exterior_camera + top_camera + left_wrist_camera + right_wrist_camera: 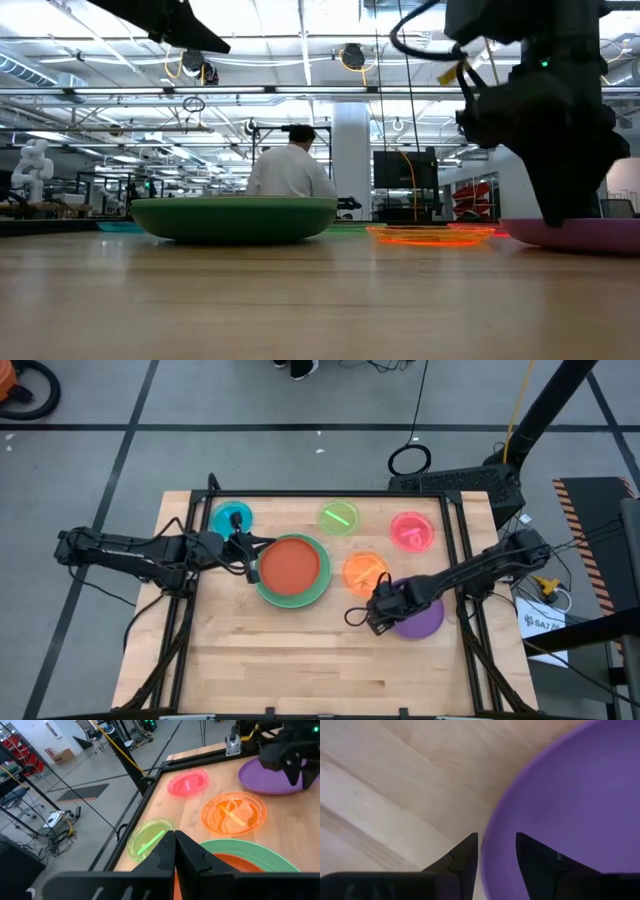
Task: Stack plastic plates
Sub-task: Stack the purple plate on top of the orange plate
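Note:
A large green plate (pixel 318 588) carries the brown-orange plate (pixel 292 565); from the low view its side (pixel 235 222) looks dark green. My left gripper (pixel 251 563) is shut and hovers above this stack's left rim, touching nothing. Small translucent plates lie flat on the table: blue (pixel 232 518), lime (pixel 339 517), pink (pixel 411 530) and orange (pixel 365 570). The purple plate (pixel 425 620) rests on the table at the right. My right gripper (pixel 380 615) is down at its left rim, part open around it. My right gripper straddles the purple plate's left rim (pixel 495 845), with one finger (pixel 462 857) outside the rim and the other finger (pixel 537 860) inside the plate. The fingers come from above, pointing down. The plate (pixel 585 235) still sits on the table.
Black frame rails (pixel 300 494) run along the table's far edge and both sides. Bare wood (pixel 300 660) fills the near half of the table. A person (pixel 290 170) sits in the room beyond the far edge.

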### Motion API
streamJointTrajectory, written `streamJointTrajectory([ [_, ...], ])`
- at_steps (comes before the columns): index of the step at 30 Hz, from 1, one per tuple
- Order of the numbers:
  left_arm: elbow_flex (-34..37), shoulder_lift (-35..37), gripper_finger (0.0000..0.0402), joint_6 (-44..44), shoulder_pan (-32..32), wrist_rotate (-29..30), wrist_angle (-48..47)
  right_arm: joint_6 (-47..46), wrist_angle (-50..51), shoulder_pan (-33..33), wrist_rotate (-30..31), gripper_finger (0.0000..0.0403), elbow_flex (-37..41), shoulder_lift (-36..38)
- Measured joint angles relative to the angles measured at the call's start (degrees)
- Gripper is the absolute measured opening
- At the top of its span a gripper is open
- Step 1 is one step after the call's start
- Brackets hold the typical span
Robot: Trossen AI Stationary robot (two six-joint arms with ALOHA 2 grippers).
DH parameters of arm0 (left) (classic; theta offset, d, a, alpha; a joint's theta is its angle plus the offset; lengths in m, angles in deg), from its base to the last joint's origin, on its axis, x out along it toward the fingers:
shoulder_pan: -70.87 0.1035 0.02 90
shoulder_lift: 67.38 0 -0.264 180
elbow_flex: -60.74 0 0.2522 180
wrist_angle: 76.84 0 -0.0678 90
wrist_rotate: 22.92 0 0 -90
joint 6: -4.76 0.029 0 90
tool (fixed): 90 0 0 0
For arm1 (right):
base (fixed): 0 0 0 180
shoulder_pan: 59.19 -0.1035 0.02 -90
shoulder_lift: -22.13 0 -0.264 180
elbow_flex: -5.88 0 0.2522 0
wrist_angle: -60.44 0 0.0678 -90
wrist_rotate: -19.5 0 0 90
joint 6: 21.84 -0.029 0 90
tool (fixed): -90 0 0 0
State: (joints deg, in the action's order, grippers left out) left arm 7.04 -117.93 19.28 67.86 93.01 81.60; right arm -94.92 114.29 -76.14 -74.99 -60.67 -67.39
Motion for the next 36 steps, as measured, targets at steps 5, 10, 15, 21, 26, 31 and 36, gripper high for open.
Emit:
streamJointTrajectory([
  [5, 0.0, 0.0, 0.0004, 0.0, 0.0, 0.0, 0.0, 0.8, -0.2, 0.0, -0.1, 0.0125, 0.0, -2.6],
  [10, 0.0, 0.0, 0.0004, -0.1, 0.0, 0.0, -0.1, 1.2, -1.0, 0.0, -0.2, 0.0121, -0.1, -4.0],
  [15, 0.0, 0.0, 0.0004, -0.3, 0.0, 0.0, -0.4, 0.0, -2.0, 0.0, -1.5, 0.0074, -0.1, -3.8],
  [21, 0.0, 0.0, 0.0004, -1.0, 0.0, 0.0, -1.6, -1.3, -1.8, 0.0, -4.6, 0.0021, -0.2, -3.5],
  [26, 0.0, 0.0, 0.0004, -2.7, 0.0, 0.0, -1.3, 1.3, 7.8, -0.1, -6.1, 0.0017, -4.9, -4.0],
  [31, 0.0, 0.7, 0.0004, -4.9, -0.6, 0.0, 2.1, 6.2, 22.9, 0.0, -3.9, 0.0011, -14.9, -3.9],
  [36, 0.0, 4.0, 0.0004, -4.1, -1.5, 0.0, 5.0, 13.0, 33.7, 0.1, 1.2, 0.0004, -24.6, -3.8],
])
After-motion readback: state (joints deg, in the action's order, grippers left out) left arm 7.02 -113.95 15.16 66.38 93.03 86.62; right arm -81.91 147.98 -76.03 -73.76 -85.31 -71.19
